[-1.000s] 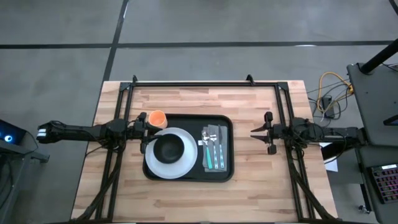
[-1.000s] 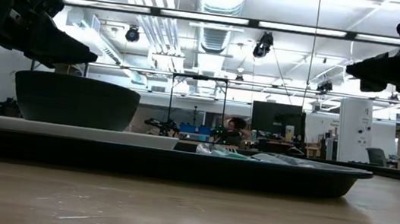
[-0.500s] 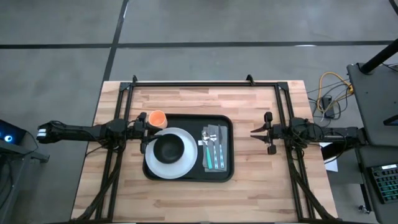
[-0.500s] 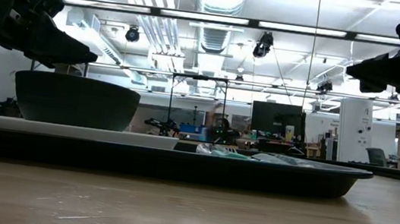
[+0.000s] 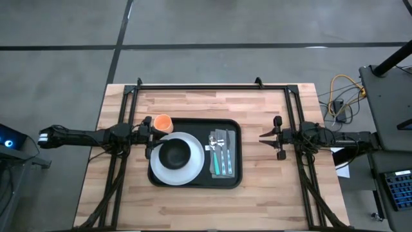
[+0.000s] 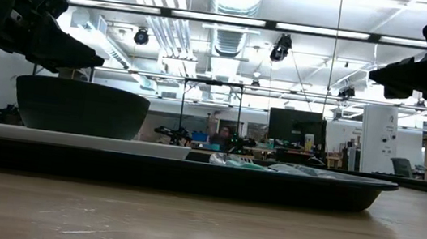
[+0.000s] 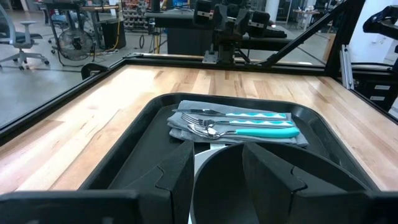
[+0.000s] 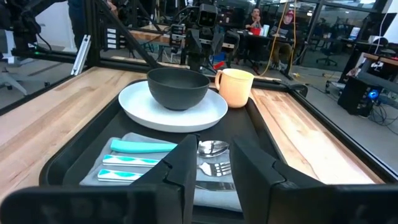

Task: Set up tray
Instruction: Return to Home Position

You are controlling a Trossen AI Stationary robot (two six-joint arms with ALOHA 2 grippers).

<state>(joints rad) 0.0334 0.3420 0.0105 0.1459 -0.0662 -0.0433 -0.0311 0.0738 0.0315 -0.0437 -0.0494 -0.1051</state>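
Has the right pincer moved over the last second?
No. In the high view the right pincer keeps the same gap from the right rim of the tray.

Seen from low down, the rim of the tray (image 6: pixel 190 174) is hiding most of the cutlery (image 6: pixel 253 163). The left gripper (image 7: pixel 217 154) is covering part of the bowl (image 7: pixel 217 186). The right gripper (image 8: pixel 214 152) is blocking part of the napkin (image 8: pixel 214 198).
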